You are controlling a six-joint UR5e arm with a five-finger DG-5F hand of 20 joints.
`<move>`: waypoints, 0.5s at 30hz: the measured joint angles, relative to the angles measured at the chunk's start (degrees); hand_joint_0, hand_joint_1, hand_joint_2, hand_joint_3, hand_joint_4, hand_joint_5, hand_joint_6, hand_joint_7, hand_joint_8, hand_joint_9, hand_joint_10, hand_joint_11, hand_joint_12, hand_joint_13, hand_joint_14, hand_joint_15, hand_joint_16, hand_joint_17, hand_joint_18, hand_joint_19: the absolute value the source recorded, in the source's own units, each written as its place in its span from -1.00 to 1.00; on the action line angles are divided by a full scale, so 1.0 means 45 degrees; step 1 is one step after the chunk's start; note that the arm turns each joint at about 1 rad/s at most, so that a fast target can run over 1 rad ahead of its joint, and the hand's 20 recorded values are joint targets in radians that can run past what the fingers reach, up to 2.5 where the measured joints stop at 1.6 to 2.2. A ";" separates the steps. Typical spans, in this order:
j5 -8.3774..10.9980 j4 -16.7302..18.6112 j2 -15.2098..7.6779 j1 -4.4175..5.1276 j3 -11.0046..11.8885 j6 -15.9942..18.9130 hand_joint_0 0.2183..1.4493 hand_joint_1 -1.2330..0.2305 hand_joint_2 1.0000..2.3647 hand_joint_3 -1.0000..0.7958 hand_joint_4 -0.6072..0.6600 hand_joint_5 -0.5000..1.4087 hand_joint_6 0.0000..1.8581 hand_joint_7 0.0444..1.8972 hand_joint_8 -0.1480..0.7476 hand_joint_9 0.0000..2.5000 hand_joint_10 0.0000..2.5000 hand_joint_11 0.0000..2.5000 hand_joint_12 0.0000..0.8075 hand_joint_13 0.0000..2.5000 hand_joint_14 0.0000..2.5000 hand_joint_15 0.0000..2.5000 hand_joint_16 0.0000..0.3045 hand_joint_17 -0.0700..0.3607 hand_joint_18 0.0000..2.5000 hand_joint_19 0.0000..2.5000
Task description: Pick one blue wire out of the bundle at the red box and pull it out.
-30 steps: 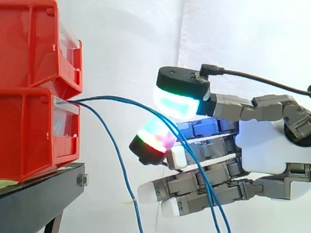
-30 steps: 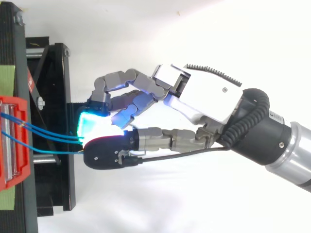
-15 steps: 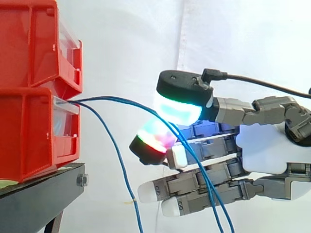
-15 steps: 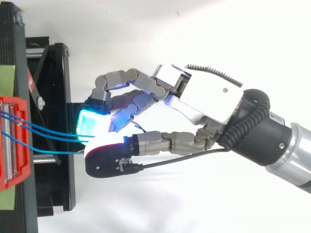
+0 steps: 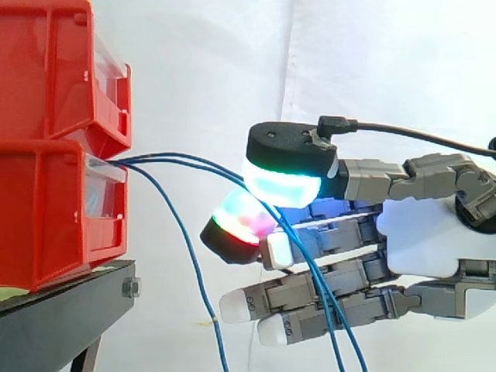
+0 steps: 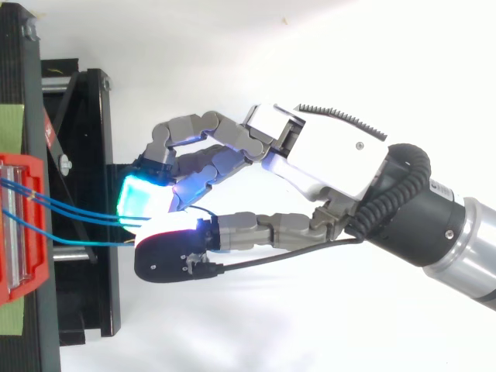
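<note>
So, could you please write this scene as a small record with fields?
red bins: two, stacked on a black stand
blue wires: come out of the lower one's front; two run to the hand
third wire: hangs down free
hand: right of the bins, apart from them
fingers: glowing pads pinch the two wires

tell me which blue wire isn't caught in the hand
The wire dropping steeply from the lower red box, hanging clear left of the hand. The other two wires arc right between its glowing pads.
</note>
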 measured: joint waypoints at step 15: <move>0.0006 -0.0017 0.0010 -0.0005 0.0001 0.0195 -0.01 -0.28 -0.98 -0.17 0.25 -0.57 -0.35 0.37 -0.20 -0.16 -0.98 -0.41 -0.21 -0.51 -0.99 -0.69 -0.70 -0.20 -0.64 -0.62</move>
